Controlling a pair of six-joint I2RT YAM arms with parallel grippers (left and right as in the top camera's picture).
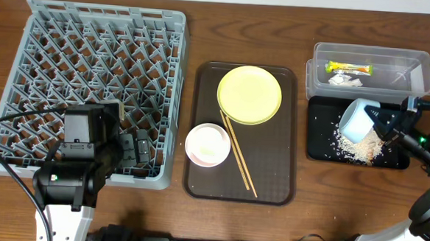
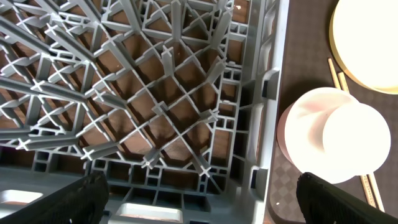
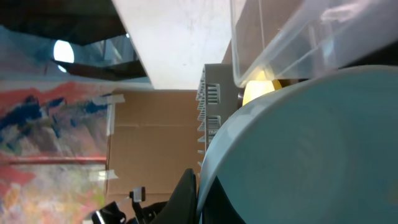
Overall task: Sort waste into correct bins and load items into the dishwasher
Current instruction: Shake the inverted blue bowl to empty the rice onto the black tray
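Tilted blue bowl (image 3: pixel 311 149) fills the right wrist view, its rim pinched by the right gripper (image 1: pixel 383 120) above the black tray (image 1: pixel 318 144), where rice (image 1: pixel 361 148) lies scattered. Behind, the clear tub (image 1: pixel 417 63) holds the wrapper (image 1: pixel 349 67) and paper scrap (image 1: pixel 344 80). On the brown tray (image 1: pixel 197 178) sit the plate (image 1: pixel 249 94), pink bowl (image 1: pixel 208 144) and chopsticks (image 1: pixel 239 157). Over the rack (image 1: pixel 93 55), the left gripper (image 1: pixel 136 147) hangs spread wide, empty.

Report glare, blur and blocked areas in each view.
Overhead: even light, sharp, the yellow plate slightly bright. Left wrist: the pinkish-white bowl is blown out to white, the dish rack sharp. Right wrist: the light blue bowl, too close, fills and blurs half the frame.
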